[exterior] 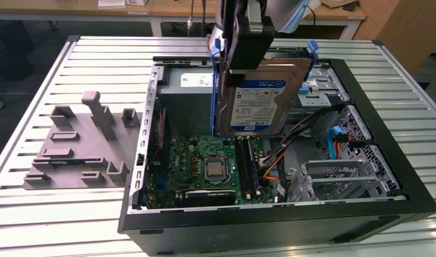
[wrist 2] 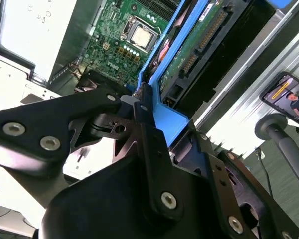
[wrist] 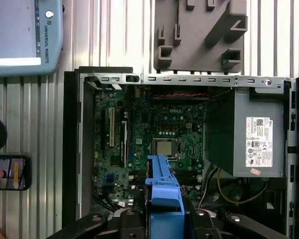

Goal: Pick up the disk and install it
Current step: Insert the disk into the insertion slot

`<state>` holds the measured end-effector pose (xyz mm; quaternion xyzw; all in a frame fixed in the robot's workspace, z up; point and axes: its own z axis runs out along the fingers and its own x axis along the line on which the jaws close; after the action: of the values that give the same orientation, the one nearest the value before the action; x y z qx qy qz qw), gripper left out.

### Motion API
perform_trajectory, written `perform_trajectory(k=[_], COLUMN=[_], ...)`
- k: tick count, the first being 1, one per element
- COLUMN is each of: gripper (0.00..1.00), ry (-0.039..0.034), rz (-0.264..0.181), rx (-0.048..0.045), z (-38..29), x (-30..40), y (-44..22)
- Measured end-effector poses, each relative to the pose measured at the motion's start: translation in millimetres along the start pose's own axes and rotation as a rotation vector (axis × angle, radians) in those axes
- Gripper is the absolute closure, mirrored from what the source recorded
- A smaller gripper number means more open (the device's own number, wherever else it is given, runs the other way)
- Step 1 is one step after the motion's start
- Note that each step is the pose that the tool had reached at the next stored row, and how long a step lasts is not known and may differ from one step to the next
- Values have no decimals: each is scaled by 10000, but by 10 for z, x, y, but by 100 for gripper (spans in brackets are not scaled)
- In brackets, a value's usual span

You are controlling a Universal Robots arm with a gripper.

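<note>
The disk (exterior: 260,101), silver with a white-and-blue label and a blue carrier along its edge, hangs upright over the open computer case (exterior: 389,160). It is above the motherboard (exterior: 211,166) and lifted off everything. My gripper (exterior: 248,64) is shut on its upper edge from above. In the second wrist view the black fingers (wrist 2: 145,112) clamp the blue carrier (wrist 2: 168,122), and the disk is seen edge-on. In the first wrist view the carrier (wrist: 163,191) sticks out between the jaws, over the motherboard (wrist: 159,134).
A metal drive cage (exterior: 322,80) with blue latches sits at the case's far corner on the exterior view's right. The grey power supply box (wrist: 251,134) fills another corner. A grey moulded fixture (exterior: 79,150) lies on the slatted table beside the case. A phone (wrist: 7,172) rests nearby.
</note>
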<state>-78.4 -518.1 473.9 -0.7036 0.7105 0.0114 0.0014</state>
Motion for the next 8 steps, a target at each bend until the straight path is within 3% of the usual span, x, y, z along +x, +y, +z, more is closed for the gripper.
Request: perform_trajectory(k=[8], gripper=[64], ry=[-1], rz=[0], rx=[0], z=[4], x=[102], y=[-1])
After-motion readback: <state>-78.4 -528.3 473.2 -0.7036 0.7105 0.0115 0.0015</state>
